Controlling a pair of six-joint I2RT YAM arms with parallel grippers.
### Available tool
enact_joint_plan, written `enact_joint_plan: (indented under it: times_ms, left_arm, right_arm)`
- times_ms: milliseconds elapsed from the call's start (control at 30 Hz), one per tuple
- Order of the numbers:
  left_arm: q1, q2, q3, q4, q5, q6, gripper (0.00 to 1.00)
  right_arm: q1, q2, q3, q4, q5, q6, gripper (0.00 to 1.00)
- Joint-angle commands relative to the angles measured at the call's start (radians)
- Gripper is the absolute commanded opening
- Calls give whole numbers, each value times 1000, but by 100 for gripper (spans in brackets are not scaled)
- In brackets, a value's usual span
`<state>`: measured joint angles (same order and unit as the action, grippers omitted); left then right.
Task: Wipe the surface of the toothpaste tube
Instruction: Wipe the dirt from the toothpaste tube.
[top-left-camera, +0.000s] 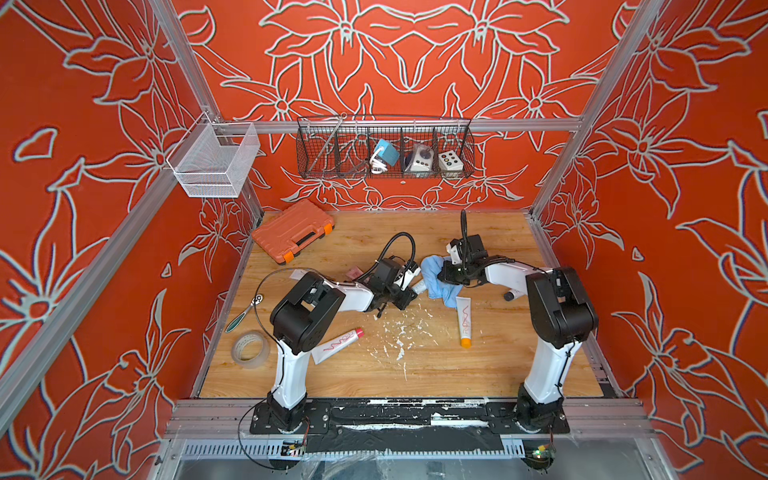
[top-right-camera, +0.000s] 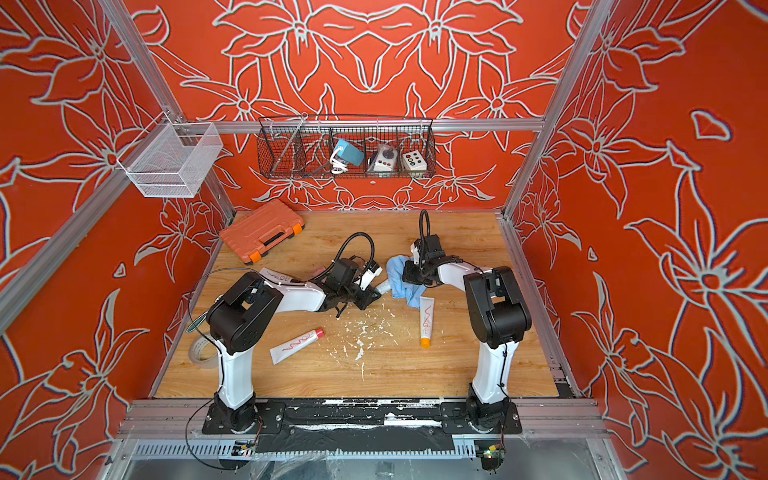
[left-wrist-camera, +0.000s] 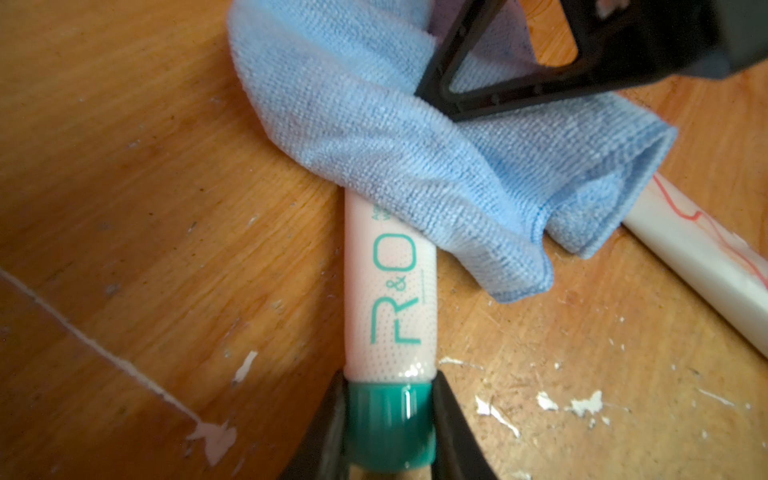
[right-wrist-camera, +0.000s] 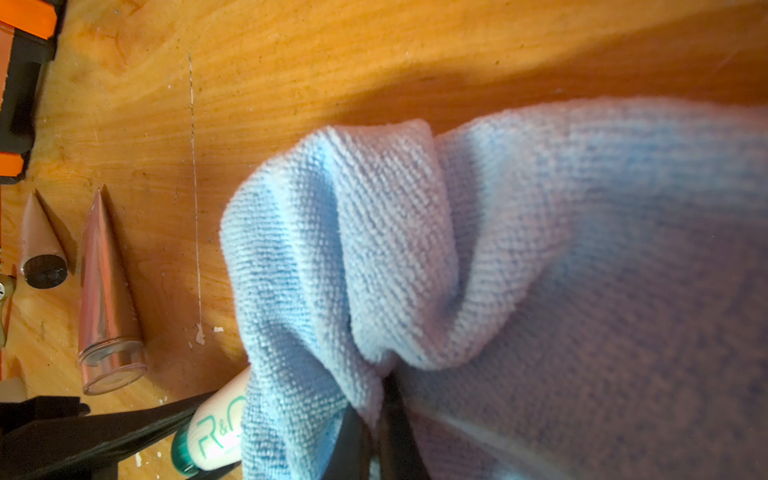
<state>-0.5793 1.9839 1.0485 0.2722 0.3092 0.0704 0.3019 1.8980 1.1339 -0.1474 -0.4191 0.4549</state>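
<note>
toothpaste tube: white, with teal "R&O" lettering and a teal cap; it sits around the middle of the counter, between the two arms. In both top views only a short white stretch shows. I cannot tell whether it rests on the wood or sits just off it.
left end effector: fingers pressed in on the teal cap from both sides, pinching the tube.
blue microfibre cloth: draped over the tube's end away from the cap and hiding it; the lettered part is bare.
right end effector: fingers pressed together on a bunched fold of the cloth, just right of the tube.
orange-capped tube: lying just near of the cloth, with its cap pointing near.
red-capped tube: near-left, beside the left arm.
white flecks: scattered on the wood near of the tube.
orange tool case: closed, in the far-left corner.
tape roll, ratchet: along the left edge.
</note>
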Motion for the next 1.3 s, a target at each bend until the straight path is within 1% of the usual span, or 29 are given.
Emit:
enact_joint_plan:
  times_ms: [0, 167, 333, 467, 667, 800, 900, 1133, 1267]
  left_arm:
    - [7, -19, -18, -5, -2, -3, 13]
    - [7, -19, -16, -7, -2, -4, 13]
    - [7, -19, -18, -4, -3, -4, 13]
    - [7, -20, -21, -2, -5, -4, 13]
    - [7, -20, -22, -1, -3, -4, 13]
    - [7, -21, -22, 1, -2, -3, 13]
    - [7, -22, -24, 2, 1, -1, 13]
    - [7, -23, -27, 4, 4, 0, 13]
    - [7, -21, -25, 4, 6, 0, 13]
  right_arm:
    - [34, 27, -45, -69, -6, -13, 0]
    - [70, 1, -85, -60, -25, -19, 0]
    - [104, -35, -128, -19, -83, -32, 0]
    - [149, -53, -133, -18, -98, -51, 0]
    - [191, -74, -154, 13, -137, -41, 0]
    - [197, -82, -150, 7, -124, -41, 0]
    - [196, -87, -134, -14, -91, -42, 0]
    - [191, -102, -74, -64, -7, -52, 0]
    - [181, -117, -35, -91, 14, -66, 0]
